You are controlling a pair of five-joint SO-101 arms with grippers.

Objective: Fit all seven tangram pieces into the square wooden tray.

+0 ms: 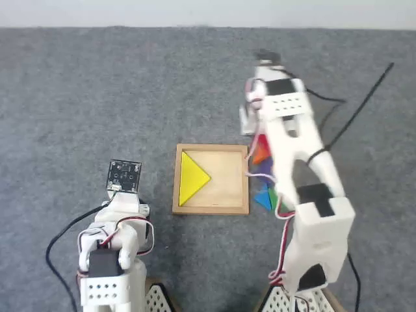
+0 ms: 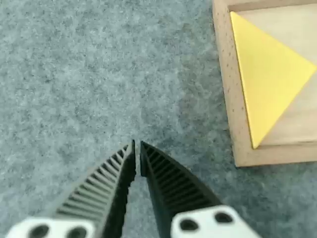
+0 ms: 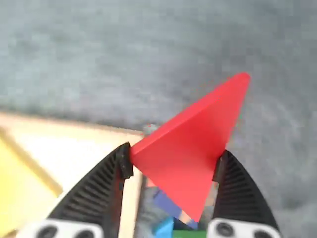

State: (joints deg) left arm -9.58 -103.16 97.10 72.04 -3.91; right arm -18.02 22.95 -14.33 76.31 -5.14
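The square wooden tray [image 1: 211, 209] lies mid-table with a yellow triangle [image 1: 192, 177] in its left half. My right gripper [image 3: 173, 153] is shut on a red triangle [image 3: 193, 148], held in the air by the tray's [image 3: 74, 126] right rim. Below it lie loose pieces, among them a blue one [image 3: 166, 203]. In the high view an orange piece [image 1: 261, 155], a purple one [image 1: 263, 170], a blue one [image 1: 262, 197] and a green one [image 1: 273, 195] sit right of the tray, partly under the right arm. My left gripper [image 2: 137, 146] is shut on nothing, low over the carpet left of the tray [image 2: 225, 89] and its yellow triangle [image 2: 267, 79].
Grey carpet [image 1: 97, 97] covers the table. The right arm [image 1: 305, 169] stretches over the pile of pieces, and its cables [image 1: 351, 117] trail to the right. The left arm [image 1: 114, 253] stands at the near left.
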